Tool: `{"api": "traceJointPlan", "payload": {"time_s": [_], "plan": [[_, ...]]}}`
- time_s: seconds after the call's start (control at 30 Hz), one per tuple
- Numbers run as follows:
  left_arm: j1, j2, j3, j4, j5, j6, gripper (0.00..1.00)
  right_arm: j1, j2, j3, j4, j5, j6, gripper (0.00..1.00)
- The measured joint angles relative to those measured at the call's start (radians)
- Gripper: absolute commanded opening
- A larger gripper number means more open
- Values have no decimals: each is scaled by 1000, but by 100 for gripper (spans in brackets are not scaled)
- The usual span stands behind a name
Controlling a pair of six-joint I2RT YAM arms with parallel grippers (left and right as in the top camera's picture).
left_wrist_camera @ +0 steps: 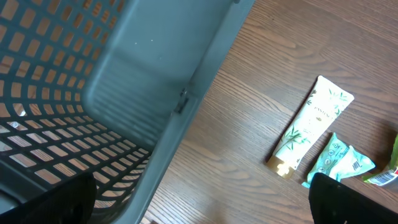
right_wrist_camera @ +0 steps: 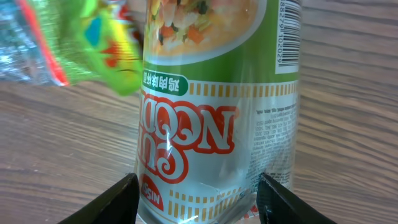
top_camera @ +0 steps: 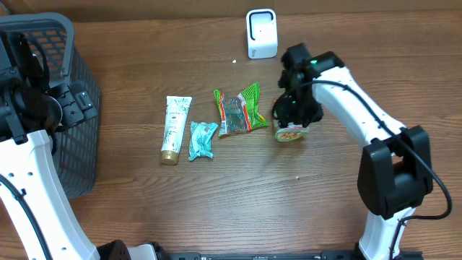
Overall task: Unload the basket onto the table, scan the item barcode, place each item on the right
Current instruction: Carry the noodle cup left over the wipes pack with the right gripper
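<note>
A green-and-white cup noodles pot (top_camera: 290, 133) is held on its side just above the wooden table, just right of a green snack packet (top_camera: 240, 110). My right gripper (top_camera: 292, 119) is down over it. In the right wrist view the pot (right_wrist_camera: 217, 93) fills the frame, a barcode (right_wrist_camera: 287, 31) on its upper right side, and my right gripper (right_wrist_camera: 198, 199) has a finger pressed against each flank. The white scanner (top_camera: 261, 33) stands at the back of the table. My left gripper (left_wrist_camera: 202, 208) hangs open and empty above the basket.
A grey plastic basket (top_camera: 43, 29) takes up the far left. A white Pantene tube (top_camera: 174, 130) and a teal packet (top_camera: 202, 139) lie left of the green packet. The tube (left_wrist_camera: 313, 127) also shows in the left wrist view.
</note>
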Motion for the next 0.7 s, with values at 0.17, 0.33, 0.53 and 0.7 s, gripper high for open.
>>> {"api": "traceJointPlan", "payload": {"time_s": [0.17, 0.33, 0.53, 0.7], "plan": [[0, 0, 0, 0, 0, 0, 100, 45, 0, 0, 13, 0, 3, 61], [0, 0, 0, 0, 0, 0, 100, 107, 0, 4, 17, 3, 7, 61], [0, 0, 0, 0, 0, 0, 100, 218, 0, 10, 37, 11, 31, 61], [0, 0, 0, 0, 0, 0, 100, 307, 0, 10, 68, 2, 51, 66]]}}
